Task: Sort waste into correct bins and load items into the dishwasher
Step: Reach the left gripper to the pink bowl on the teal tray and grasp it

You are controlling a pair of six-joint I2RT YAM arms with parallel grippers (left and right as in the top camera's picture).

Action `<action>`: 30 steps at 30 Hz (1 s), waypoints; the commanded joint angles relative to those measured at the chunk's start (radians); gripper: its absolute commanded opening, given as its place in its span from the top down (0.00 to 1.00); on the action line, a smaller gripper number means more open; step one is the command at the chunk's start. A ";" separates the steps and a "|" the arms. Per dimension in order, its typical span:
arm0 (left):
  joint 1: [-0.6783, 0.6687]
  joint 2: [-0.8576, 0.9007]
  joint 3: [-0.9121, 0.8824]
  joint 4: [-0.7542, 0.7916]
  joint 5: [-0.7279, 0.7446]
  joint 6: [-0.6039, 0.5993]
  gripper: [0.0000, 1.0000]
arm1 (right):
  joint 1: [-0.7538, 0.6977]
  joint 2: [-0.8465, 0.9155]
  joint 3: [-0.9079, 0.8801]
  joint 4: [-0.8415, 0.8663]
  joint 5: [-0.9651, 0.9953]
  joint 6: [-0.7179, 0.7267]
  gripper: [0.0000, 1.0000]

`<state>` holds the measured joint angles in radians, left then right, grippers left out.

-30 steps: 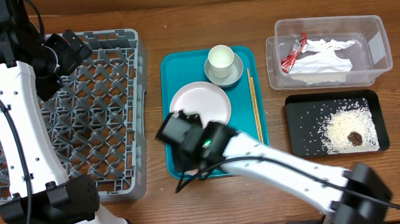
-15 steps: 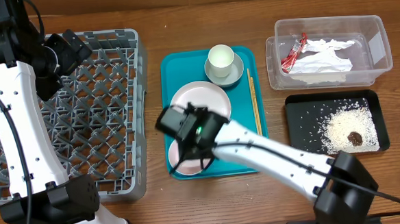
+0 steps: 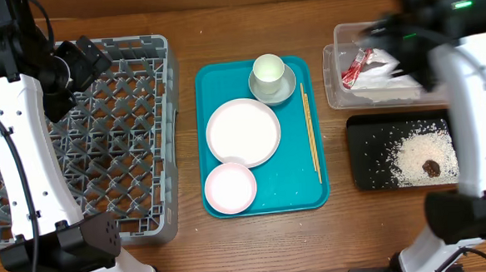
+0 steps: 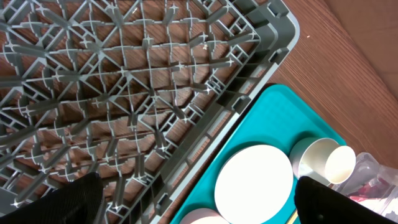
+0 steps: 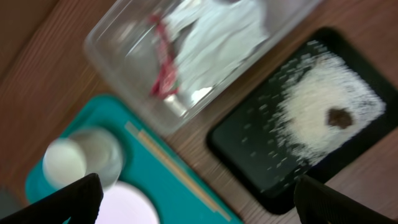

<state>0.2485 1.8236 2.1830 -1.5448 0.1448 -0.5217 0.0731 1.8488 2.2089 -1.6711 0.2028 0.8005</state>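
Note:
On the teal tray, a large white plate (image 3: pixel 243 132) lies with a small pinkish bowl (image 3: pixel 230 188) at its front edge. Behind them a small cup (image 3: pixel 268 70) stands in a dish (image 3: pixel 282 88). The clear tub (image 3: pixel 460 58) holds the red wrapper (image 3: pixel 355 67) and the crumpled napkin (image 3: pixel 382 79). Rice (image 3: pixel 423 153) and a brown lump (image 3: pixel 431 168) lie in the black tray (image 3: pixel 370 171). My right gripper (image 3: pixel 392 45) is blurred, high over the tub, open and empty (image 5: pixel 199 208). Above the grey rack (image 3: pixel 102 152), my left gripper (image 3: pixel 89 57) is open and empty (image 4: pixel 199 211).
Wooden chopsticks (image 3: pixel 311 132) lie along the right side of the teal tray (image 3: pixel 295 179). The tray sits between the rack and the two bins. My white left arm (image 3: pixel 28 164) runs over the rack's left half.
My right arm has swung from the tray's front up to the far right over the clear tub. Its jaws have opened, and the small bowl now lies uncovered on the tray. The left arm is still.

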 commanded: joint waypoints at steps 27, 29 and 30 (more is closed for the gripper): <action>-0.877 -0.006 -0.568 0.047 -0.018 -0.033 0.10 | -0.415 -0.005 0.021 0.025 -0.005 -0.016 0.00; -0.958 -0.006 -0.673 0.206 -0.010 -0.105 0.14 | -0.415 -0.005 0.021 0.025 -0.005 -0.016 0.00; -0.978 -0.006 -0.695 0.239 -0.021 -0.125 0.16 | -0.415 -0.005 0.021 0.025 -0.005 -0.016 0.00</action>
<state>-0.6548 1.8259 1.5772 -1.3949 0.1429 -0.5339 -0.3435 1.8507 2.2093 -1.6493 0.1909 0.7879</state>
